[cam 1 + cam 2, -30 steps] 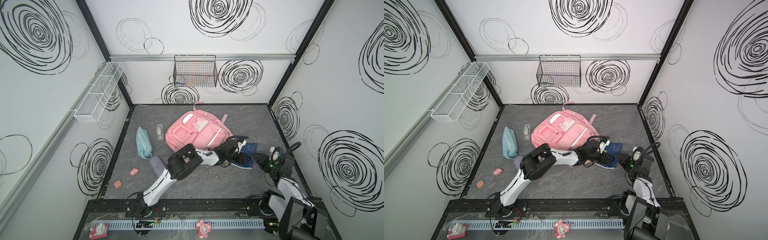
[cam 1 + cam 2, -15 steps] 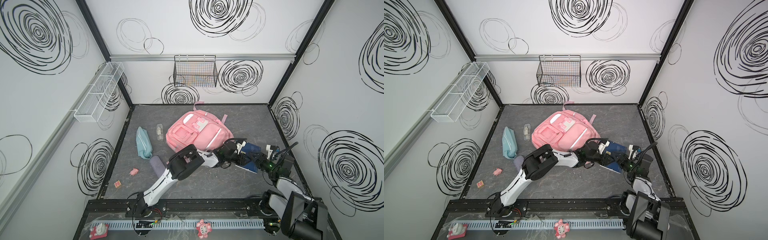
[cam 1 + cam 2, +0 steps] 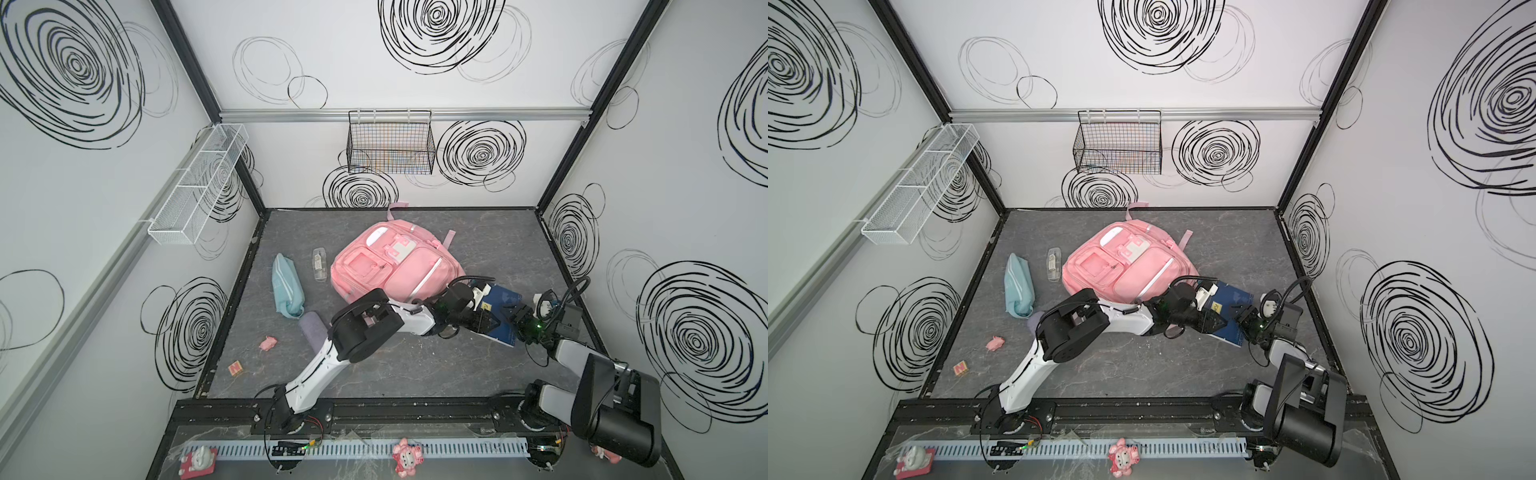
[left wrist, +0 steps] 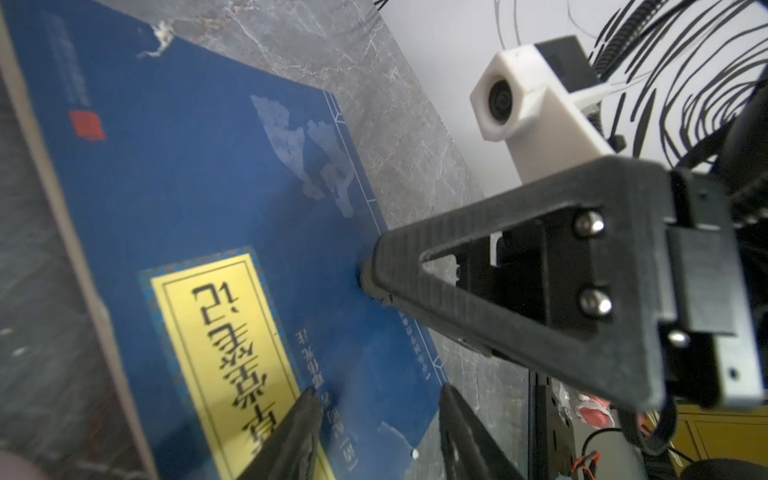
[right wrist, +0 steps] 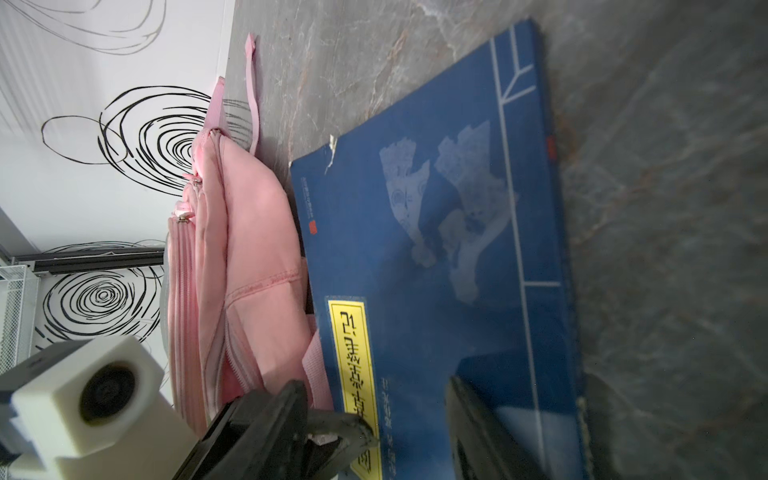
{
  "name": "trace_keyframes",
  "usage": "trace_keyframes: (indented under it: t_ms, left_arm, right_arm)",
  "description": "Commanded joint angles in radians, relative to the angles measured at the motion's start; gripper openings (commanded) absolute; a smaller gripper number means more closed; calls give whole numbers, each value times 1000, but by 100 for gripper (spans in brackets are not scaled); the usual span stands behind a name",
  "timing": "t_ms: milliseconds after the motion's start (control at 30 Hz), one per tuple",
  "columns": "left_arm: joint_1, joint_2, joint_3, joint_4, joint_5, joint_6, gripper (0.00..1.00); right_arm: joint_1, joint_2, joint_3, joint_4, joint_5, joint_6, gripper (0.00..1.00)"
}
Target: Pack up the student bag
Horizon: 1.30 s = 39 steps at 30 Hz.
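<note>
The pink student bag (image 3: 399,270) (image 3: 1129,270) lies flat mid-table, and its side shows in the right wrist view (image 5: 249,232). A blue book with a yellow label (image 3: 505,305) (image 3: 1233,301) (image 4: 208,187) (image 5: 436,270) lies against the bag's right edge. My left gripper (image 3: 484,322) (image 3: 1214,324) (image 4: 380,415) reaches across and hovers open over the cover, gripping nothing. My right gripper (image 3: 517,316) (image 3: 1246,318) (image 5: 376,390) stands open over the book's right part. One of its fingers (image 4: 415,266) touches the cover with its tip.
Left of the bag lie a teal zip pouch (image 3: 286,286), a clear case (image 3: 318,264), a lilac object (image 3: 311,326), a small pink toy (image 3: 268,343) and a small block (image 3: 235,367). A black wire basket (image 3: 390,143) and a white mesh shelf (image 3: 195,187) hang on the walls.
My right gripper has moved down over the book and its jaws have widened. The book has shifted slightly to the right. The left gripper stays over the cover.
</note>
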Motion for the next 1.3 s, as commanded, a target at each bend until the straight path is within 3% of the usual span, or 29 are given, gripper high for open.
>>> trace_keyframes:
  t_ms: [0, 400, 500, 700, 933, 1133, 1267]
  left_arm:
    - [6, -64, -23, -81, -73, 71, 51]
    - [13, -21, -52, -121, -181, 101, 52]
    - [12, -7, -70, -104, -185, 87, 52]
    - [11, 30, -85, -70, -160, 49, 52]
    - [6, 76, -129, -23, -155, 26, 51]
    - [7, 111, -228, 131, -133, -43, 48]
    - [11, 95, -258, 198, -130, -55, 48]
  right_arm:
    - [-1, 17, -8, -102, 130, -10, 60]
    - [-1, -171, -15, -161, 353, 8, 64]
    - [-1, -175, -57, -116, 355, 2, 65]
    - [-1, -57, -63, -62, 218, 10, 64]
    - [-13, 203, -41, 58, -101, -24, 63]
    - [-37, 405, -36, 179, -295, -7, 62]
    - [-49, 470, -29, 161, -301, -31, 61]
